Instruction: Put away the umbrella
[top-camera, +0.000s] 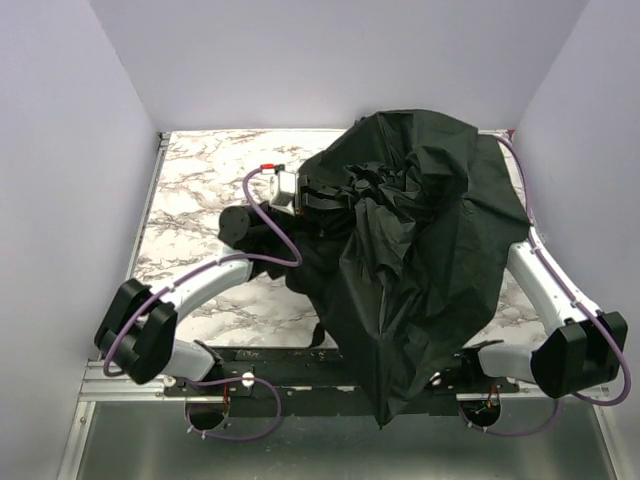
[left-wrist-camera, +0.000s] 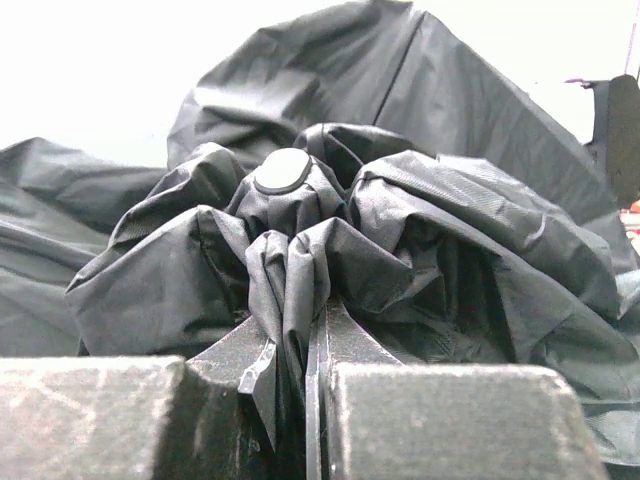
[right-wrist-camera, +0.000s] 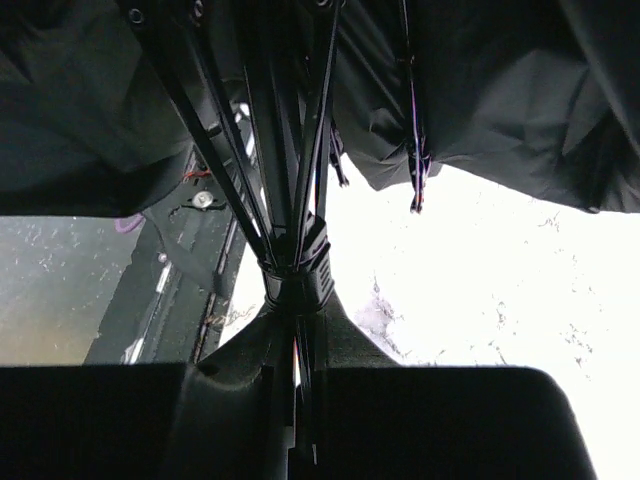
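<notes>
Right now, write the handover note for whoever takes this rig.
Left fingers: shut on bunched canopy fabric just below the tip cap.
Right fingers: shut on the hub where the ribs gather, under the canopy.
Umbrella: crumpled, half collapsed, draped over the right side of the table and the right arm.
Done: both grips set.
Left: finish collapsing, bundle, put away.
</notes>
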